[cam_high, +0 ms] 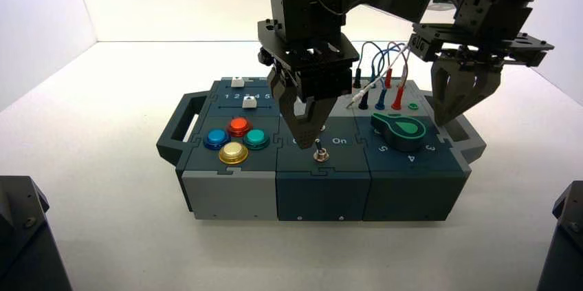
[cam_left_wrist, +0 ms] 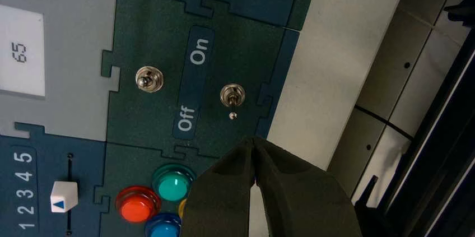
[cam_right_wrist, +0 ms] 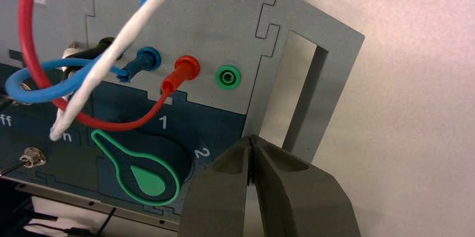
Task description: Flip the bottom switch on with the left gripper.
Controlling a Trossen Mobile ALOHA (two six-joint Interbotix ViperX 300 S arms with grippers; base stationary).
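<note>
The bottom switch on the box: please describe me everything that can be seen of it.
The small metal toggle switch with silver hex-nut base sits on the dark middle panel of the box, near its front edge, in front of the Off/On label. Its thin, darkish lever ends in a shiny tip and leans toward "Off". Nothing visibly touches it; the black, tapering left end effector is close beside it, fingertips together.
</note>
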